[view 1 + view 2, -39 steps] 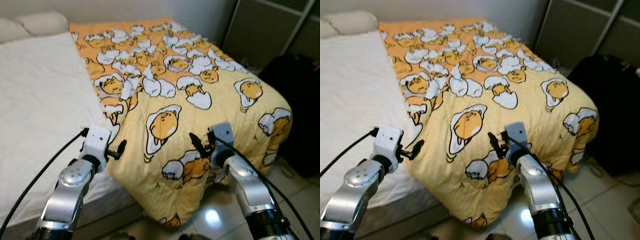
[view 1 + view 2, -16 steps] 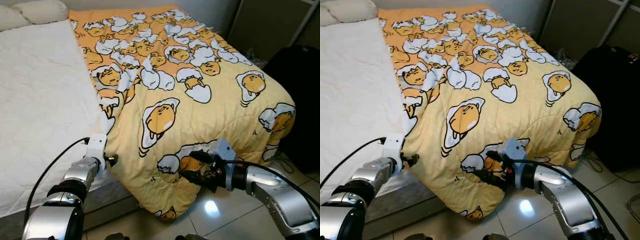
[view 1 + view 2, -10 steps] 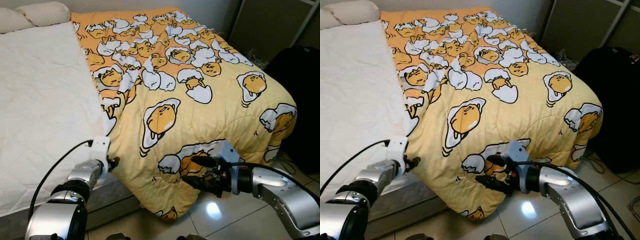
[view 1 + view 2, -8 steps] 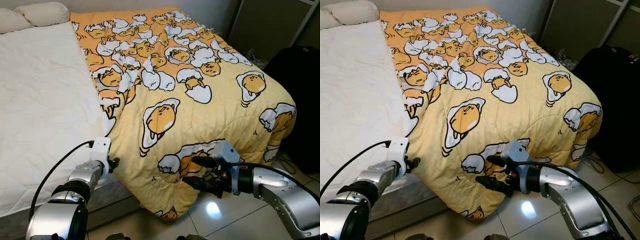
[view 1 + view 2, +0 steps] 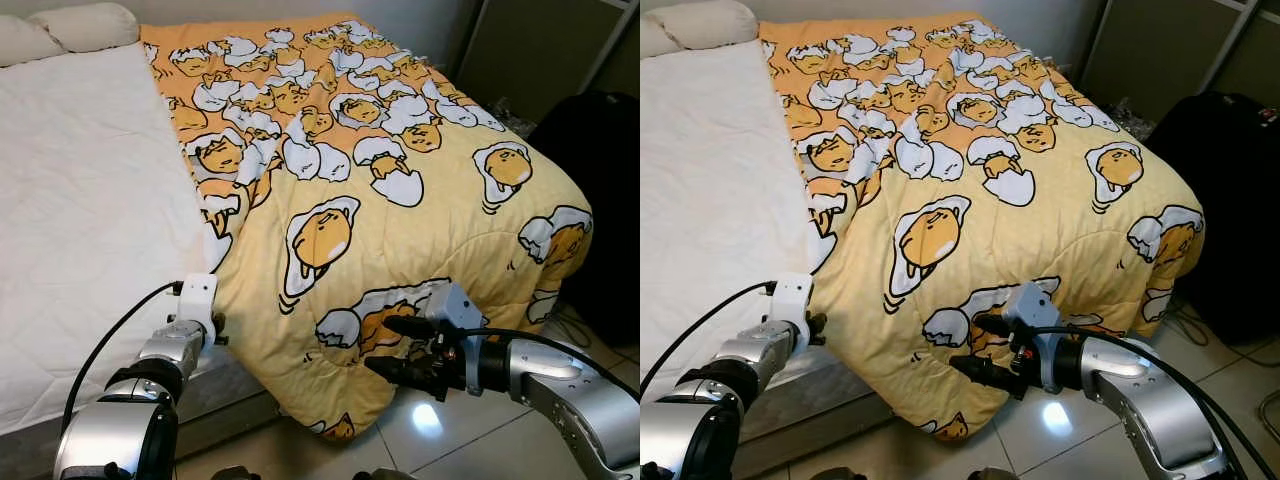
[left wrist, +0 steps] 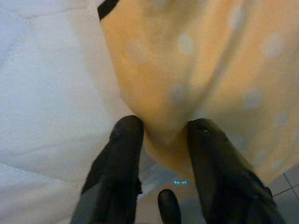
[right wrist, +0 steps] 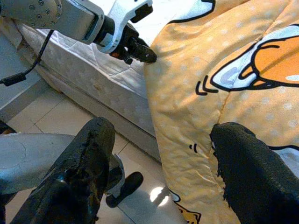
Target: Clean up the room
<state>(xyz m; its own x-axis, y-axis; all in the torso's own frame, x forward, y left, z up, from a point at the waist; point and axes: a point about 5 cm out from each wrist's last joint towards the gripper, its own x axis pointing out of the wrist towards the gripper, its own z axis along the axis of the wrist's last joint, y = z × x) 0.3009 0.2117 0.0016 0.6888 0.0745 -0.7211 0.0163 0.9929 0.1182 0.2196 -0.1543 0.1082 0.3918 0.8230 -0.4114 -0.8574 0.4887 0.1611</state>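
Observation:
A yellow blanket (image 5: 400,220) printed with egg characters covers the right half of the bed and hangs over its foot. The left half is bare white mattress (image 5: 90,200). My left gripper (image 5: 213,327) is at the blanket's left front corner, where it meets the mattress edge. In the left wrist view its fingers (image 6: 124,154) pinch a fold of the yellow cloth (image 6: 187,70). My right gripper (image 5: 388,347) is open, low against the hanging front of the blanket, one finger above the other. The right wrist view shows the blanket's edge (image 7: 196,93) ahead between its spread fingers.
Two pillows (image 5: 70,25) lie at the head of the bed. A black bag (image 5: 595,160) stands to the right of the bed, beside a dark cabinet (image 5: 530,50). Shiny tiled floor (image 5: 430,430) runs along the foot of the bed, with a cable near the bag.
The left arm has come down to the blanket's front corner. The left fingers have slid onto the blanket corner. The right gripper has shifted at about the same height, staying open.

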